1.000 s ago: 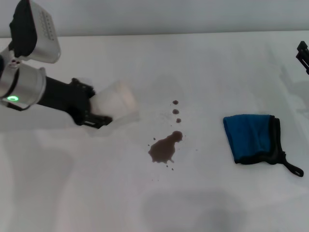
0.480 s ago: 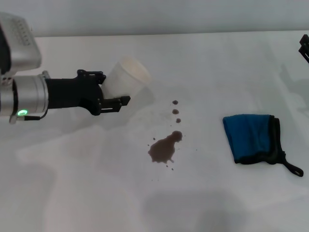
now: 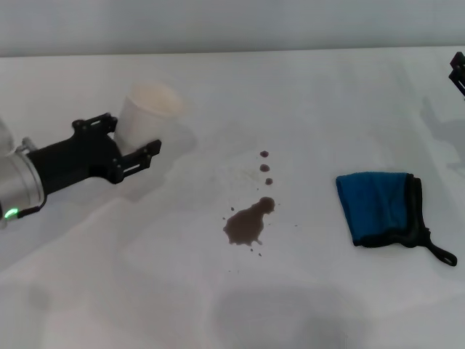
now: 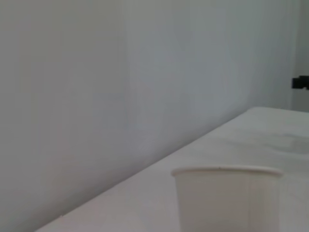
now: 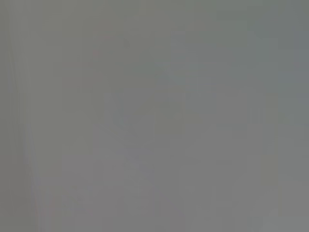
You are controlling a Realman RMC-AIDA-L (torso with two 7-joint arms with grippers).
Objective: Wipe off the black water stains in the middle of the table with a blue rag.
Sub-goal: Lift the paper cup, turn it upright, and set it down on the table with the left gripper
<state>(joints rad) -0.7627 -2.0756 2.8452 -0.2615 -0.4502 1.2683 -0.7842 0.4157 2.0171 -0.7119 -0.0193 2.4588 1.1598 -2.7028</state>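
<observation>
Holding a white cup (image 3: 147, 115) in your left gripper (image 3: 136, 143), you are leaving the black water stains (image 3: 248, 222) unwiped; your right gripper (image 3: 457, 75), fingers unreadable, needs the blue rag (image 3: 381, 207).

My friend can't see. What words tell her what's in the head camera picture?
The left gripper holds a white cup upright at the table's left side. Black water stains sit mid-table, unwiped, with the blue rag lying to their right.
</observation>
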